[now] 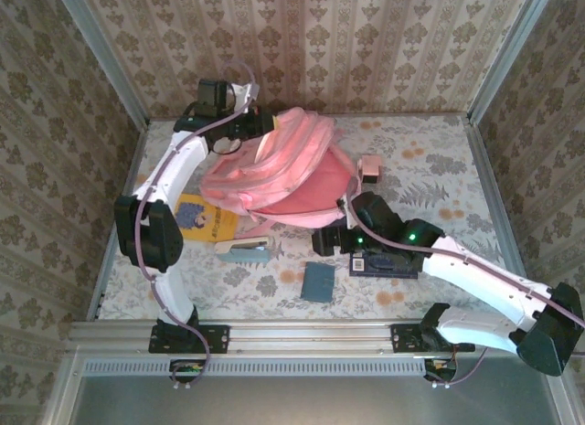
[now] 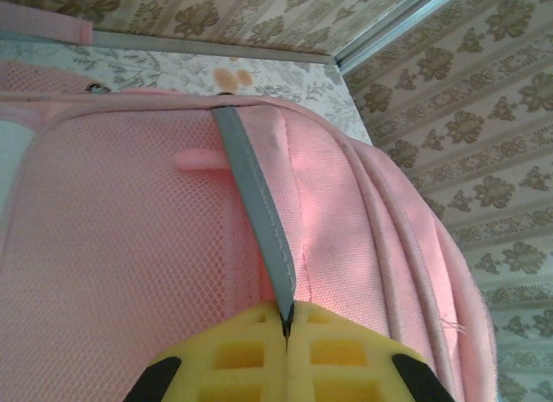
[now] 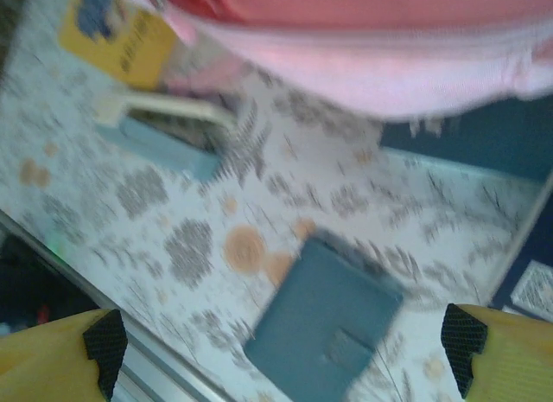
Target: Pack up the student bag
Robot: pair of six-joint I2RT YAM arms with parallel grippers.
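Now | I hold the left gripper (image 2: 286, 328) pinched on the grey strap (image 2: 259, 212), bag (image 2: 130, 246) just beyond its fingers | right gripper (image 3: 281, 337) spread wide, notebook (image 3: 324, 328) below between its fingers | risk: thin strap could slip the pinch, so bag slumps onto notebook.

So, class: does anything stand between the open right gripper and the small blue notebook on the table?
Nothing visible does. From the open right gripper, the blue notebook lies in plain sight, uncovered on the patterned table; the pink bag sits beyond it, apart.
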